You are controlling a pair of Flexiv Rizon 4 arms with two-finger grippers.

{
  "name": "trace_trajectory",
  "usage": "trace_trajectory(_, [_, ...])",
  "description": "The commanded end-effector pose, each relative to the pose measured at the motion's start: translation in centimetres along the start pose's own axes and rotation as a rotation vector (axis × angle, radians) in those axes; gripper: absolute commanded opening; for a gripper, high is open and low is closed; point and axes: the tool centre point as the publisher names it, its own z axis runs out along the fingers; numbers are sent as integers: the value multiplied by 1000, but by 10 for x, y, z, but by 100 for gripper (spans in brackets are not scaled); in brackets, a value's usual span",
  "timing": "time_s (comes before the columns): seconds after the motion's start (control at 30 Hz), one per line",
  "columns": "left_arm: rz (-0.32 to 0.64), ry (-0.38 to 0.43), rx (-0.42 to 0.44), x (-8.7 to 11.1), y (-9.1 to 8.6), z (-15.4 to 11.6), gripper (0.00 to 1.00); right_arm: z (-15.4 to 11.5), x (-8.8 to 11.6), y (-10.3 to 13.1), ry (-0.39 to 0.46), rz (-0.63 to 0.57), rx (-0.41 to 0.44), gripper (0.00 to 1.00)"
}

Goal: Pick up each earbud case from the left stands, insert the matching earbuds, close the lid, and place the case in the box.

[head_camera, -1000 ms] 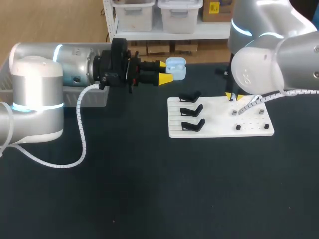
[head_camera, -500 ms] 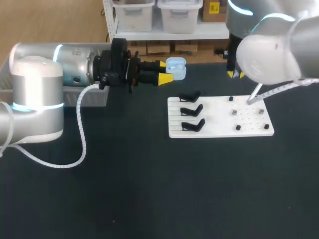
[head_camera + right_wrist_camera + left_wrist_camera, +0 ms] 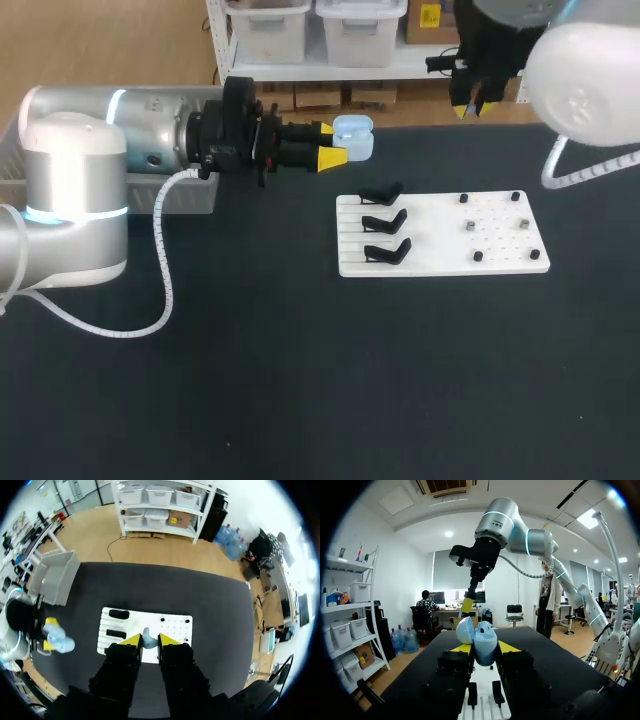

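Note:
My left gripper (image 3: 335, 143) is shut on a light blue earbud case (image 3: 355, 138), held level above the table's back edge with its lid open. In the left wrist view the case (image 3: 485, 637) sits between the yellow tips, lid tipped aside. My right gripper (image 3: 470, 106) hangs high over the back of the table, right of the case and apart from it. In the right wrist view a small pale earbud (image 3: 148, 639) is pinched between its fingers. Below lies the white board (image 3: 440, 250) with three black stands (image 3: 385, 222) on its left part and small pegs (image 3: 470, 226) on its right.
A grey box (image 3: 195, 197) stands at the table's left, partly behind my left arm; it also shows in the right wrist view (image 3: 52, 575). A white cable (image 3: 160, 270) loops from the left arm onto the dark table.
My right gripper has risen from the board's right part and moved up toward the back of the table. The left arm and the case have stayed still.

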Motion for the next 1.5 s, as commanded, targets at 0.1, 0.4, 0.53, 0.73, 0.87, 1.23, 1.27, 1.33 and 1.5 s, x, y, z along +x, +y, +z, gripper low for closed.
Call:
trace_trajectory(0.1, [4,-2,-6,1,-2,0,0,-36,12,21,30,-71,-23,0])
trace_trajectory(0.4, [4,-2,-6,1,-2,0,0,-57,20,42,53,-168,-41,0])
trace_trajectory(0.53, [4,-2,-6,1,-2,0,0,-57,20,42,53,-168,-41,0])
trace_trajectory(0.73, [4,-2,-6,1,-2,0,0,-57,20,42,53,-168,-41,0])
trace_trajectory(0.87, [4,-2,-6,1,-2,0,0,-57,20,42,53,-168,-41,0])
trace_trajectory(1.23, [4,-2,-6,1,-2,0,0,-78,25,71,73,-267,-109,0])
trace_trajectory(1.27, [4,-2,-6,1,-2,0,0,-79,26,75,78,-281,-101,0])
trace_trajectory(1.33, [4,-2,-6,1,-2,0,0,-81,27,82,96,-288,-99,0])
trace_trajectory(1.5, [4,-2,-6,1,-2,0,0,-79,32,103,141,-330,-73,0])
